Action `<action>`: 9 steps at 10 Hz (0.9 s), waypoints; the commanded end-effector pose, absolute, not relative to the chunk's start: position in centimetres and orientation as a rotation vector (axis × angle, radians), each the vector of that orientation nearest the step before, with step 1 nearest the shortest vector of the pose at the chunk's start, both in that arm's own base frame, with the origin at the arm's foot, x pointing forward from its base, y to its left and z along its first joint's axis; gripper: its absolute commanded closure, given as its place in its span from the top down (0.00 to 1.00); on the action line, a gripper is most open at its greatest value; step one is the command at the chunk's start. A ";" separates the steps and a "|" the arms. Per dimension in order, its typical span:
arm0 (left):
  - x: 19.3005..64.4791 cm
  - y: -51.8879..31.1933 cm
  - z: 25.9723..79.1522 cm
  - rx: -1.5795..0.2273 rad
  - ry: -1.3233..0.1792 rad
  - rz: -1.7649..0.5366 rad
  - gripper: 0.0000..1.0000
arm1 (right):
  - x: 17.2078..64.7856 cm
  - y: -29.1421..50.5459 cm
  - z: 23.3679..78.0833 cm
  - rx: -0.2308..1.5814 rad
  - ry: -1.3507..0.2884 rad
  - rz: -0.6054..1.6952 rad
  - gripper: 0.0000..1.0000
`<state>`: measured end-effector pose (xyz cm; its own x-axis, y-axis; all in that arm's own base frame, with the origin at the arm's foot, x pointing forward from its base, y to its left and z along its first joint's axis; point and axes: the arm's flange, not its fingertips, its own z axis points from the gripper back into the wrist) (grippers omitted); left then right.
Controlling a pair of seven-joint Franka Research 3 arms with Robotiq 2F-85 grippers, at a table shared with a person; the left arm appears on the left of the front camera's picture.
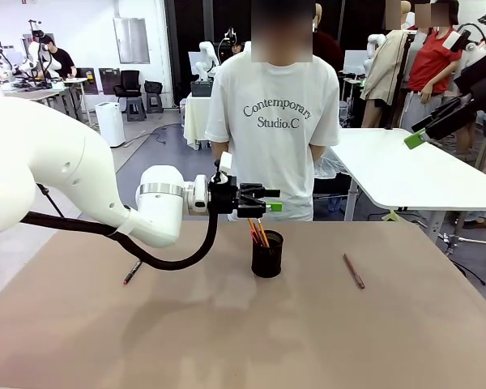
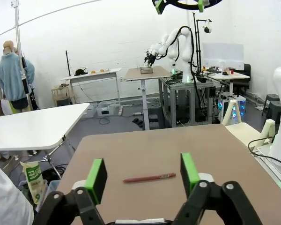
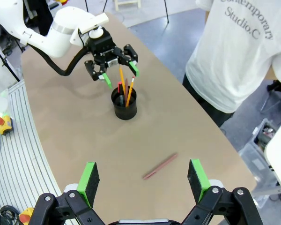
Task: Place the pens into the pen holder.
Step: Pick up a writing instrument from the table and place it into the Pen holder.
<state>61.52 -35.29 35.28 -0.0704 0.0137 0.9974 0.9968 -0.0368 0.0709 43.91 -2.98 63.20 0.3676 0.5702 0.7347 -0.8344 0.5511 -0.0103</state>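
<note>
Right gripper (image 3: pixel 143 174), spread wide and empty, is aimed down at the reddish-brown pen (image 3: pixel 159 166), laid near-to-far right of the pen holder (image 1: pixel 267 254), over which the left gripper (image 1: pixel 269 200), less wide, is held.

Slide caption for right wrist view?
Open left gripper above pen holder containing pens; one reddish pen lies on the table.

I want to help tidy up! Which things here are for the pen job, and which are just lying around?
For the job:
pen holder
pens standing in it
reddish-brown pen on the brown table
dark red-tipped pen, also on it

Just lying about:
white table behind
printed bag on the floor
</note>
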 end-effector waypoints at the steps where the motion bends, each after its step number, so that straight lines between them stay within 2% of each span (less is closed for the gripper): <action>1: 60.5 -34.0 36.4 -1.193 -1.259 -1.305 1.00 | 44.0 -3.0 63.3 0.404 -0.767 0.936 1.00; 9: 61.3 -34.8 36.4 -1.201 -1.259 -1.295 1.00 | 44.0 -3.0 63.3 0.404 -0.767 0.936 1.00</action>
<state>61.29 -34.87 36.27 -0.0820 0.0089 0.9966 0.9959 -0.0369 0.0822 43.91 -2.98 63.20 0.3676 0.5702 0.7347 -0.8343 0.5511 -0.0103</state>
